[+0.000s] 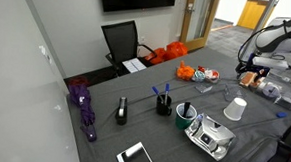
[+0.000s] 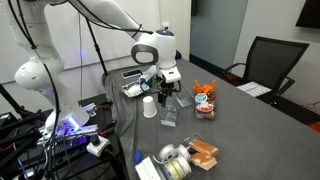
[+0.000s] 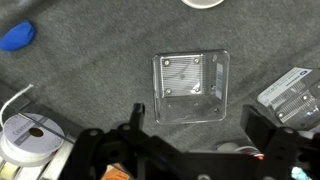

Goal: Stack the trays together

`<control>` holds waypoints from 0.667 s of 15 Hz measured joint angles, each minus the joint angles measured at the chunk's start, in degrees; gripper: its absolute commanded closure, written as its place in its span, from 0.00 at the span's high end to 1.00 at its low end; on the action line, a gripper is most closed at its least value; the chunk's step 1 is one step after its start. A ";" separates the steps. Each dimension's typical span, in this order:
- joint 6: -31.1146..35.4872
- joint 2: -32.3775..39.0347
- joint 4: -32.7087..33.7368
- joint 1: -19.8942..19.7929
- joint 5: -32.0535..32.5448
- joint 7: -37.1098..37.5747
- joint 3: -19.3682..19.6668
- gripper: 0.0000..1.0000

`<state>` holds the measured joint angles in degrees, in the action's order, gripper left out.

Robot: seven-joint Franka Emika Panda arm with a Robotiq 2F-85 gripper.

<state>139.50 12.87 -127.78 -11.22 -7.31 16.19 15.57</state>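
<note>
A square tray (image 3: 190, 85) of clear, thin plastic lies flat on the grey, felt-like table (image 3: 80, 60). It is empty, and has a ribbed inner panel with small studs at the corners. In the wrist view the black pincer (image 3: 194, 118) hangs over the tray's near edge, jaws apart, gripping nothing. A white paper cup (image 2: 149, 107) stands beside the tray (in the wrist view only its rim shows, cut off at the top). A spool (image 3: 28, 135) of pale cord sits near, and a blue thing (image 3: 18, 37) is too blurred to name. A second clear tray is cropped by the frame edge.
</note>
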 measured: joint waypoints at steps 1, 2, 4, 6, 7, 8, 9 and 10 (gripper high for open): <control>0.00 0.33 0.00 -0.02 0.24 -0.01 0.01 1.00; 0.00 0.80 0.01 -0.07 0.39 -0.13 0.01 1.00; 0.04 2.27 0.03 -0.29 0.51 -0.93 0.05 1.00; 0.05 3.92 0.10 -0.72 1.18 -1.71 0.22 1.00; 0.13 4.80 0.14 -1.06 1.49 -2.32 0.35 1.00; 0.41 5.64 0.28 -1.48 1.56 -3.02 0.40 1.00; 0.84 6.48 0.38 -1.87 1.57 -3.64 0.43 1.00; 1.22 7.28 0.60 -2.24 1.64 -4.20 0.46 1.00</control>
<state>140.72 20.15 -127.17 -13.47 -5.67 11.99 16.03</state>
